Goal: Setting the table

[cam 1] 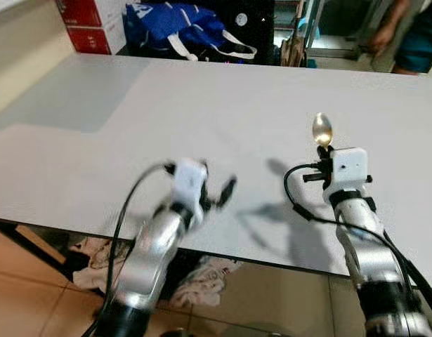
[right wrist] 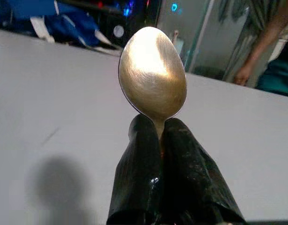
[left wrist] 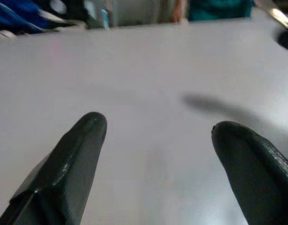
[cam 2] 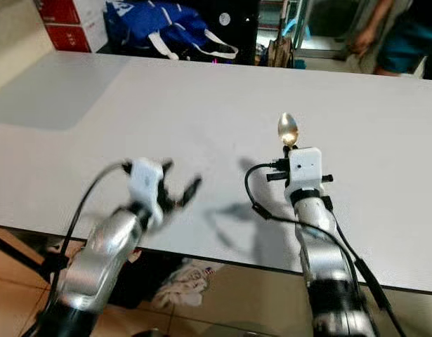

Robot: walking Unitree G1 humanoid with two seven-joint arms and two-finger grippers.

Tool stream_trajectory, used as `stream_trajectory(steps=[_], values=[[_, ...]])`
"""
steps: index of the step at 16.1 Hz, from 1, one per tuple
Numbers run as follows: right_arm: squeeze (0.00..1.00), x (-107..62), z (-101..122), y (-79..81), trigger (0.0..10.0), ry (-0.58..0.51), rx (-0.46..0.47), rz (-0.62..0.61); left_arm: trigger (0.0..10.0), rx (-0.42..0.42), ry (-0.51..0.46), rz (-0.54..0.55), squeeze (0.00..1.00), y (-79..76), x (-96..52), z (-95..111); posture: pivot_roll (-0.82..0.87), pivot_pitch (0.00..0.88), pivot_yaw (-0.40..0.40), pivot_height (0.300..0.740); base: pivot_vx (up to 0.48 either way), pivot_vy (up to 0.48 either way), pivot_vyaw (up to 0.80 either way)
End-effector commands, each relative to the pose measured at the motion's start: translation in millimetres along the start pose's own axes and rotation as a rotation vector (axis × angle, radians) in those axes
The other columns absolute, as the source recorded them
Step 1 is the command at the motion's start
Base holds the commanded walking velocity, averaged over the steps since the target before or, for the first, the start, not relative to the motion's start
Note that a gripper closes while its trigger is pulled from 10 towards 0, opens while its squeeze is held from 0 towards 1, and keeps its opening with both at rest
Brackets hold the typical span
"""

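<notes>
From my head camera, my right hand [cam 1: 324, 146] is up over the near right part of the broad white table [cam 1: 201, 112], fingers pinched on the neck of a shiny gold-toned metal spoon [cam 1: 322, 129] whose bowl stands up above the white wrist block. My left hand [cam 1: 219, 194] hangs over the table's near edge, its two black fingers spread apart with nothing between them. Past the far edge sit a blue bag with white straps [cam 1: 175, 27] and a red and white box [cam 1: 89, 24], and at the far right corner stands a person in teal shorts [cam 1: 412, 35]. Under the near edge, crumpled pale cloth [cam 1: 201, 281] lies on the tan tiled floor [cam 1: 33, 309]. Left wrist camera now: both fingers [left wrist: 69, 164] wide apart over bare tabletop, clear of it. Right wrist camera: the fingertips [right wrist: 144, 154] press together around the spoon's thin neck, the brushed golden bowl upright and facing the lens, held in the air above the table.
</notes>
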State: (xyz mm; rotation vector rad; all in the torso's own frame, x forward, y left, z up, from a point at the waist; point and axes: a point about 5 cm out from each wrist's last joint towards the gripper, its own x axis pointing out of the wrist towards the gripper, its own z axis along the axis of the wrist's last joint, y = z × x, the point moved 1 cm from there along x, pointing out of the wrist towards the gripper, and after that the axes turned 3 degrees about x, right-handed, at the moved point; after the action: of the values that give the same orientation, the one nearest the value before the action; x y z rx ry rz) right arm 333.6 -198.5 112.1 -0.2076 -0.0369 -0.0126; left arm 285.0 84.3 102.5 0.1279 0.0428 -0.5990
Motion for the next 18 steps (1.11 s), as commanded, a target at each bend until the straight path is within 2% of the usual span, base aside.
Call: stream_trajectory(steps=[1, 2, 3, 4, 6, 12, 14, 15, 16, 18], values=[[0.0, 5.9, -0.7, -5.7, 0.0, -0.008, -0.008, -0.007, 10.0, 0.035, -0.016, -0.044, 0.0, -2.0, -2.1, 1.5, 0.04, 0.053, 0.015, 0.74, 0.0, 0.0, 0.0], [0.0, 12.0, -2.4, -8.5, 0.0, -0.002, -0.017, -0.016, 10.0, 0.024, -0.025, -0.024, 0.0, 2.2, -4.8, -0.1, 0.06, 0.06, 0.018, 0.74, 0.0, 0.0, 0.0], [0.0, 15.8, -3.8, -10.5, 0.0, 0.002, -0.019, -0.025, 10.0, 0.041, -0.043, -0.021, 0.0, 1.4, -8.9, -1.9, 0.07, 0.065, 0.014, 0.74, 0.0, 0.0, 0.0], [0.0, 18.2, -4.9, -12.1, 0.0, 0.007, -0.02, -0.037, 10.0, 0.096, -0.052, -0.022, 0.0, -1.9, -13.8, -4.6, 0.07, 0.067, 0.014, 0.74, 0.0, 0.0, 0.0], [0.0, 23.6, -7.3, -14.5, 0.0, 0.018, -0.017, -0.042, 10.0, 0.112, -0.08, -0.049, 0.0, -5.0, -17.0, 0.2, 0.08, 0.071, 0.016, 0.74, 0.0, 0.0, 0.0], [0.0, 24.4, -23.8, -16.6, 0.0, 0.099, -0.017, -0.056, 10.0, 0.107, -0.11, -0.127, 0.0, -8.8, -10.3, 17.6, 0.09, 0.08, 0.019, 0.74, 0.0, 0.0, 0.0], [0.0, 23.6, -28.6, -14.7, 0.0, 0.129, -0.025, -0.049, 10.0, 0.065, -0.128, -0.131, 0.0, -9.6, -6.6, 28.7, 0.09, 0.082, 0.017, 0.74, 0.0, 0.0, 0.0], [0.0, 22.1, -34.5, -15.0, 6.5, 0.169, -0.029, -0.058, 10.0, 0.024, -0.173, -0.151, 0.0, -12.0, -3.3, 44.9, 0.08, 0.08, 0.016, 0.74, 0.0, 0.0, 0.0], [0.0, 21.7, -35.9, -15.5, 10.0, 0.178, -0.03, -0.063, 10.0, 0.015, -0.18, -0.158, 0.0, -13.0, -3.0, 47.6, 0.08, 0.08, 0.016, 0.74, 0.0, 0.0, 0.0], [0.0, 19.6, -41.5, -18.2, 10.0, 0.215, -0.033, -0.079, 10.0, 0.012, -0.185, -0.197, 0.0, -19.0, -4.0, 51.2, 0.07, 0.073, 0.017, 0.74, 0.0, 0.0, 0.0]])
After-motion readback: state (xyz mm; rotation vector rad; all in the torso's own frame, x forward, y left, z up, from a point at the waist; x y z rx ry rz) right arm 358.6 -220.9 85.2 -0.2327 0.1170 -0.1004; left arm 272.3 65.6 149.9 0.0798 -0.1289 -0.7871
